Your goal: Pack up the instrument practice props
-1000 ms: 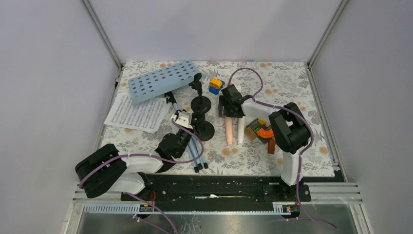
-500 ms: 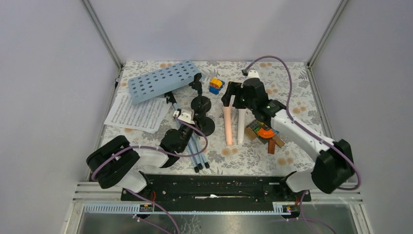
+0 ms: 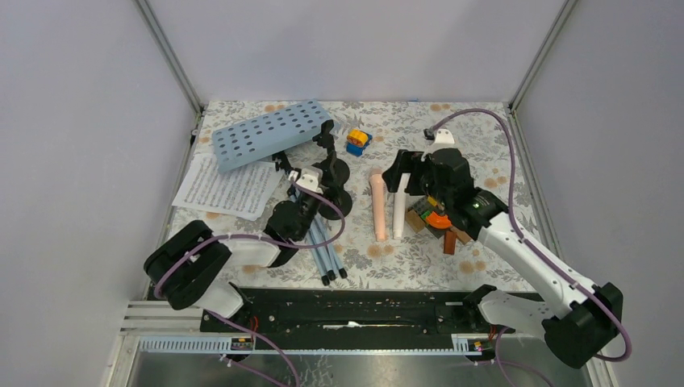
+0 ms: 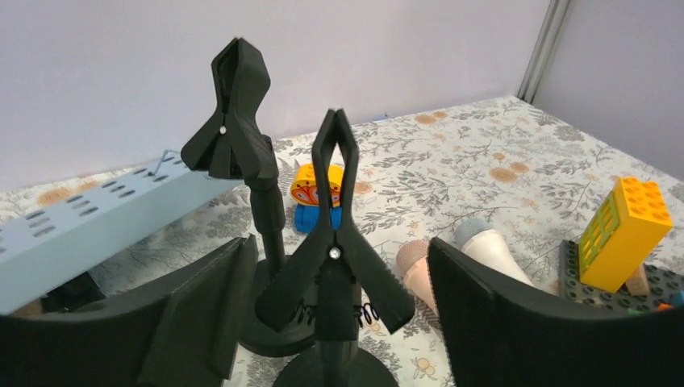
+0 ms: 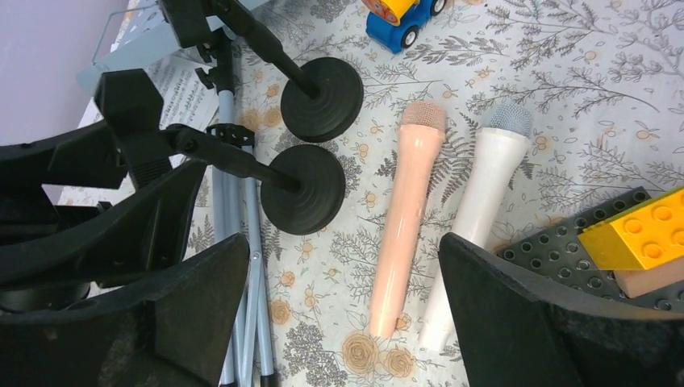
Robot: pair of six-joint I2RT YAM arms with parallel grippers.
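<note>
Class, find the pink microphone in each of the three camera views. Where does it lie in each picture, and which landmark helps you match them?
Top external: the pink microphone lies near the centre, lengthwise, head towards the far wall.
Left wrist: only its head end shows, low and right of centre.
Right wrist: its whole length runs through the centre, head at the top.
Shared landmark: the white microphone, alongside on its right in every view.

The table (image 3: pixel 484 137) has a floral cover. On it:
- Far left: light-blue music rack (image 3: pixel 270 133), lying tilted, with its tripod legs (image 3: pixel 329 258) pointing toward the near edge.
- Beside the rack: sheet music (image 3: pixel 226 189).
- Centre: far mic holder (image 3: pixel 333 171) and near mic holder (image 3: pixel 344 206), both upright.
- Right of centre: pink microphone (image 3: pixel 377 205) and white microphone (image 3: pixel 398 211), lying side by side.
- Far centre: yellow-and-blue toy (image 3: pixel 356 142).
- Right: cluster of toy blocks (image 3: pixel 440 222).
</note>
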